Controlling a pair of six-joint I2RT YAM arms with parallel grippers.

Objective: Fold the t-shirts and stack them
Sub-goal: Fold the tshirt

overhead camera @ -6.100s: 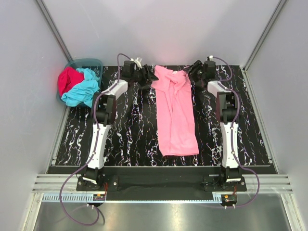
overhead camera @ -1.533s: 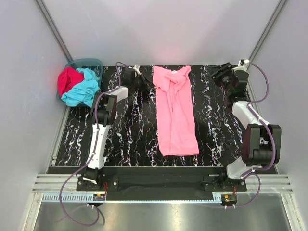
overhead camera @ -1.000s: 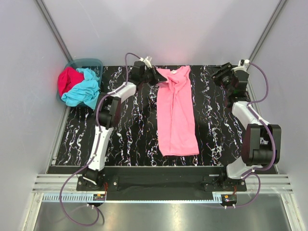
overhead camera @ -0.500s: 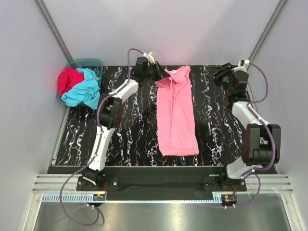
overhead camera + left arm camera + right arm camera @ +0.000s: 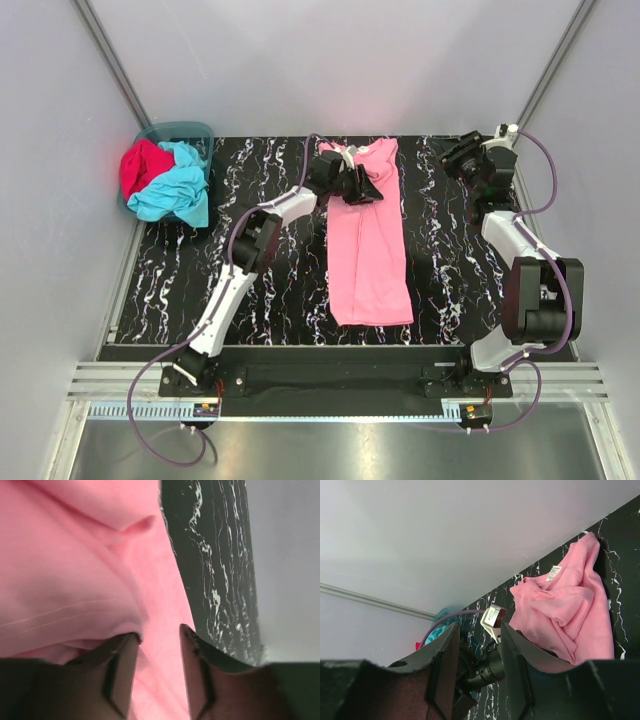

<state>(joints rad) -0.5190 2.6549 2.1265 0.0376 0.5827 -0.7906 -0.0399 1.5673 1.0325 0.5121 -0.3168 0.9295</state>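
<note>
A light pink t-shirt (image 5: pixel 370 250) is lying lengthwise on the bench (image 5: pixel 290 290). The left arm (image 5: pixel 288 206) is reaching over its collar end, jaws slightly parted, seemingly gripping nothing. The right arm (image 5: pixel 512 236) is hovering at the far-right corner, jaws apart, empty.

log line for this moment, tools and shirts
left tool: open, over far end of pink t-shirt | right tool: open, empty | turquoise t-shirt, red t-shirt: heaped at basket

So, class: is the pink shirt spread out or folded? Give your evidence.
Partly folded. The pink shirt lies as a narrow long strip, no sleeves sticking out, its far end bunched; not yet a compact fold.
</note>
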